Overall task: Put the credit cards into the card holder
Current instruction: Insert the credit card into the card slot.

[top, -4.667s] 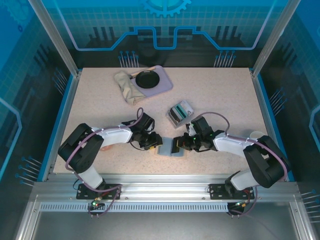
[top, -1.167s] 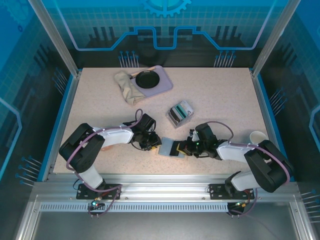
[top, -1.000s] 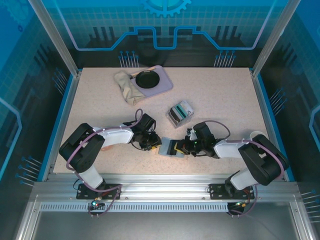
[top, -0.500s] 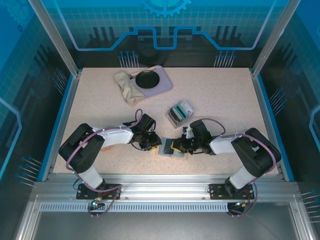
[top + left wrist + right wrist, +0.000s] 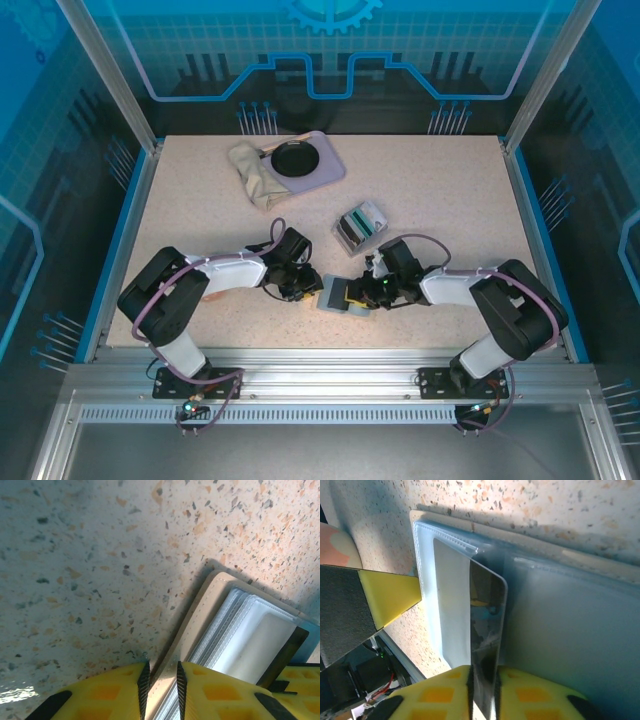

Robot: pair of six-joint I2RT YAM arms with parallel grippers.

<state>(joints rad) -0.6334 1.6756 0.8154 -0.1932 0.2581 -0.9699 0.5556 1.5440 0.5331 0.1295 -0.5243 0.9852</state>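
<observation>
Slightly open around a dark credit card (image 5: 487,640), the right gripper (image 5: 484,672) points left at the clear pocket (image 5: 450,605) of the card holder (image 5: 197,615), which lies near-middle on the table (image 5: 450,200). The left gripper (image 5: 162,672) clamps the holder's left edge.

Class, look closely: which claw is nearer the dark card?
Right. The right claw is slightly open around the dark card. The left claw pinches the card holder at its edge, apart from the card.
</observation>
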